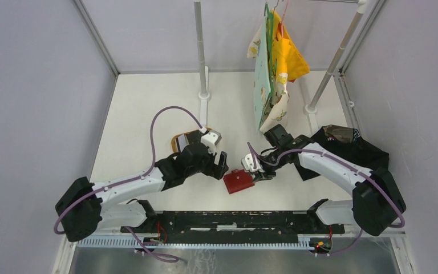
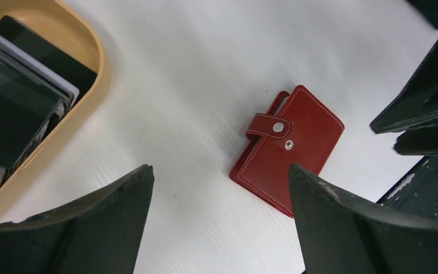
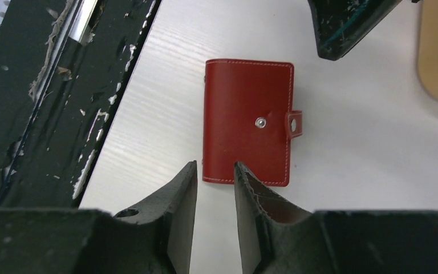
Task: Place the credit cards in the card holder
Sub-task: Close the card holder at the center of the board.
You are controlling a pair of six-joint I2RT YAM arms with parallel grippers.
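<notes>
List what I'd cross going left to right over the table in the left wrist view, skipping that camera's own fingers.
tan tray holding the credit cards → card holder, folded shut on the bare table → right gripper at the right edge

We can read no writing, number or brand in any view. The card holder (image 3: 247, 123), by the table's near edge, shows us only a plain red face with pale stitching and a metal snap. The credit cards (image 2: 11, 108) in the tan tray (image 2: 94, 54) are too dark and cropped to show print. The patterned cloths (image 1: 274, 68) hanging toward the far edge are too small to read.
</notes>
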